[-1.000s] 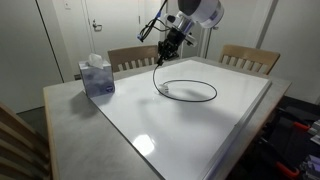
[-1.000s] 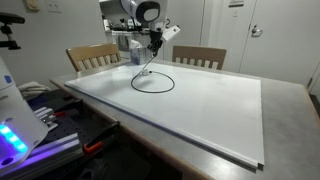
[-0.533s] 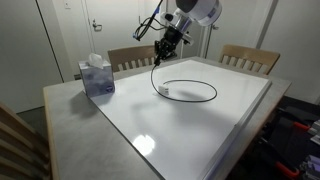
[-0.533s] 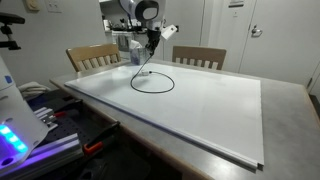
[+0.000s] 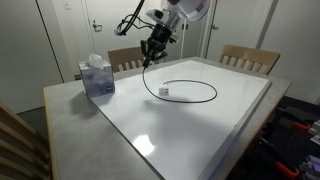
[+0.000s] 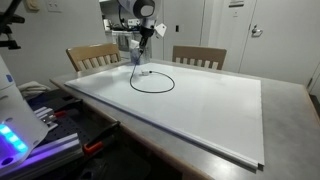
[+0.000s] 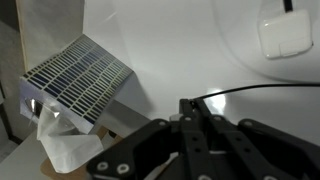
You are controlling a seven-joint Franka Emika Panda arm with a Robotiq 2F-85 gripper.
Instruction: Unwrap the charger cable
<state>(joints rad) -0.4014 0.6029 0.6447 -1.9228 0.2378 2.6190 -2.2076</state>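
Tissue box (image 5: 97, 78) sits at the left table edge, well apart from the work. Next over, your gripper (image 5: 152, 50) has gone up and drifted toward the box over the last second. Its jaws look pinched together on the charger cable (image 5: 216, 91), and the wrist view shows the cord running out from the closed tips. A strand hangs from it down to the white board (image 5: 200, 135), so more cord is off the surface than before. The white plug (image 5: 166, 91) lies flat just beside where the strand lands. To the right, the rest is one open loop on the board, unmoved. My read: slack is coming out, but the loop isn't undone yet.
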